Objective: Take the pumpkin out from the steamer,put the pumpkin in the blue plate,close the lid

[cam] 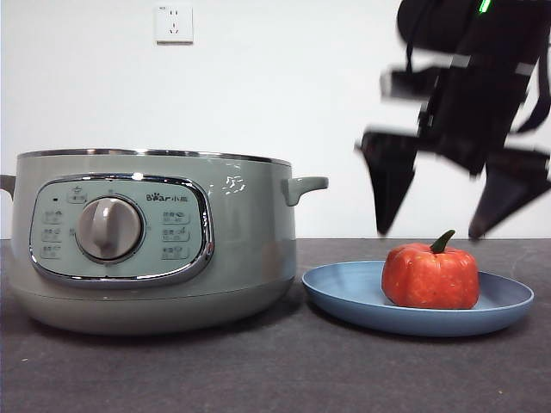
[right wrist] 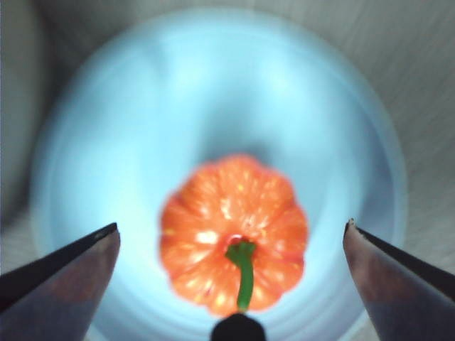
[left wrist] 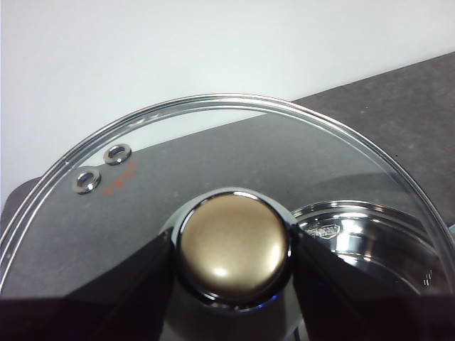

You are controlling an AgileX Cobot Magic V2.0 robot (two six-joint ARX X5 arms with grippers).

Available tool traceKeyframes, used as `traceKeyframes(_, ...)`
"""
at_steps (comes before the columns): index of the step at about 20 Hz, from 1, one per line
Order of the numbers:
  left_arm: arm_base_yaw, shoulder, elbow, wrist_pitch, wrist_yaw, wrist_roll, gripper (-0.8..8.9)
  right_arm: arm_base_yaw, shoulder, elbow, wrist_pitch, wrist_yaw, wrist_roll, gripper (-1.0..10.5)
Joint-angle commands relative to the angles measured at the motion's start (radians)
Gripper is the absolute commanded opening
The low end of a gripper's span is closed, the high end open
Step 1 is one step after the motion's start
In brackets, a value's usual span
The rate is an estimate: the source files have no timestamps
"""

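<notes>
Orange-red and speckled, the pumpkin (cam: 430, 275) sits upright in the blue plate (cam: 344, 297), just beside the lidless steamer (cam: 151, 241) on the dark table (cam: 258, 370). The right gripper (cam: 443, 232) hangs directly above the pumpkin, jaws spread wide and touching nothing. In the left wrist view, the left gripper (left wrist: 234, 249) is clamped on the round knob of the glass lid (left wrist: 213, 142), held over the table with part of the steamer's chrome interior visible beneath

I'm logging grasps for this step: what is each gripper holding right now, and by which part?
The left gripper holds the lid by its knob. The right gripper holds nothing; it is open above the pumpkin on the blue plate.
</notes>
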Motion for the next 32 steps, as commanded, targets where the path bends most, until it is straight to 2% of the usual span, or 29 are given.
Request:
traceKeyframes(1,0.0,0.002,0.013,0.041,0.047,0.008,-0.09,0.002,-0.099,-0.005,-0.006,0.002,0.002,5.4)
traceKeyframes(6,-0.002,0.065,0.013,0.041,0.154,-0.011,-0.09,0.001,-0.343,-0.005,-0.001,0.007,0.002,5.4)
traceKeyframes(12,-0.008,0.201,0.013,0.035,0.291,-0.026,-0.09,0.001,-0.521,-0.005,0.003,0.037,0.003,5.3)
traceKeyframes(14,-0.017,0.251,0.013,0.04,0.294,-0.025,-0.09,0.001,-0.549,-0.005,0.002,0.06,0.003,5.3)
traceKeyframes(23,-0.069,0.472,0.012,0.1,0.291,-0.017,-0.09,0.001,-0.569,-0.005,0.002,0.06,0.01,5.3)
traceKeyframes(32,-0.068,0.53,0.012,0.099,0.289,-0.014,-0.09,0.001,-0.569,-0.005,0.002,0.06,0.01,5.3)
